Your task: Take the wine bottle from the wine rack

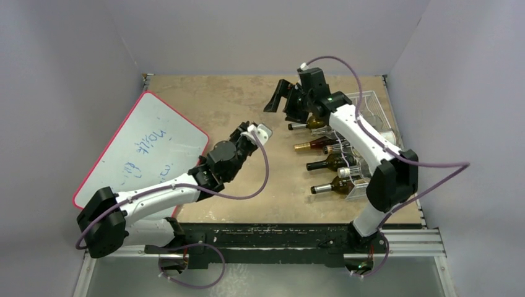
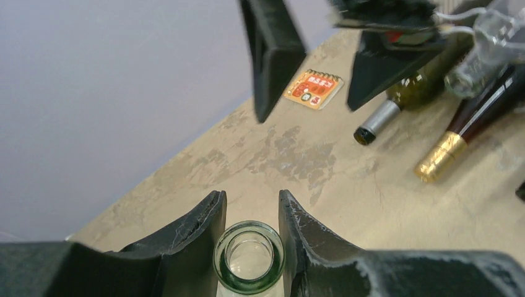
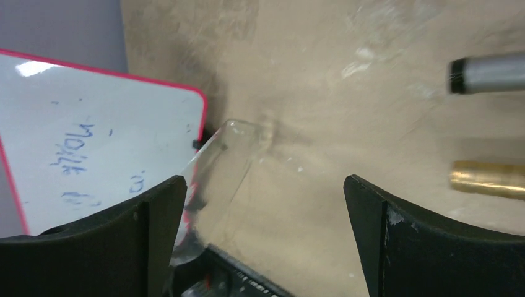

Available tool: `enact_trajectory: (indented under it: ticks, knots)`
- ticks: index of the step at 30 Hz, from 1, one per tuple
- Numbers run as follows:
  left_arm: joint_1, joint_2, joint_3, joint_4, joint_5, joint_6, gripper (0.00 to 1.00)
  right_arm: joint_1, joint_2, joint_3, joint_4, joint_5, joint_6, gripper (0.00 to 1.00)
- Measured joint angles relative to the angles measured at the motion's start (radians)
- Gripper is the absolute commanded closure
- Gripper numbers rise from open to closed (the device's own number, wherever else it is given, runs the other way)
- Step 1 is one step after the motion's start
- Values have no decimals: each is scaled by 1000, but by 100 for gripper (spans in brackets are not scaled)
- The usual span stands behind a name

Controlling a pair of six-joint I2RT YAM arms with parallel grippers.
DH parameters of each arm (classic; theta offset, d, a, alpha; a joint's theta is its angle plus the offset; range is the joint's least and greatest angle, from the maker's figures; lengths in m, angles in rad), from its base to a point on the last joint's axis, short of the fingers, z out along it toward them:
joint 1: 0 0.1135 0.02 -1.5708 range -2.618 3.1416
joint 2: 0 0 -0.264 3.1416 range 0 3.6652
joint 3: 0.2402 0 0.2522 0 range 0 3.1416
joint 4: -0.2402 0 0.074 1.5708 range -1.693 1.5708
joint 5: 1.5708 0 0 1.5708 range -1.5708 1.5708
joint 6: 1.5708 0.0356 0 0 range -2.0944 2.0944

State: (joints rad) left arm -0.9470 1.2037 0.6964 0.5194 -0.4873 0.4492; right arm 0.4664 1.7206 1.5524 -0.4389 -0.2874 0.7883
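My L claw (image 2: 251, 197) clamps 1 clear glass bottle (image 2: 249, 260), R claw (image 3: 265, 185) apart; 4 dark bottles (image 1: 334, 162) in white wire rack (image 1: 371, 99); orange card (image 2: 314, 88) in left-wrist view only.

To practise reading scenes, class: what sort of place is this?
Probably a robotics test cell: a left arm and right arm bolted to a worn table, plain grey walls around, a staged wine rack with bottles.

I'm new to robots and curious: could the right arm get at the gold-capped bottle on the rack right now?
Probably yes. Its fingers are wide open and empty, hovering close to the gold-capped bottle, whose neck sticks out of the wine rack unobstructed.
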Motion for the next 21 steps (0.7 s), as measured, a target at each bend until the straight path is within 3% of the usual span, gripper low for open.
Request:
enact_trajectory:
  ticks: [4, 9, 15, 21]
  knots:
    - [54, 30, 102, -79, -10, -123, 100, 0, -112, 9, -43, 196, -138, 0]
    - [211, 76, 231, -159, -6, -287, 100, 0, -294, 21, -88, 387, -319, 0]
    - [314, 224, 411, -245, -21, -433, 100, 0, -527, -39, -75, 476, -474, 0]
    - [390, 404, 635, -362, -7, -526, 100, 0, -615, -69, -73, 511, -543, 0]
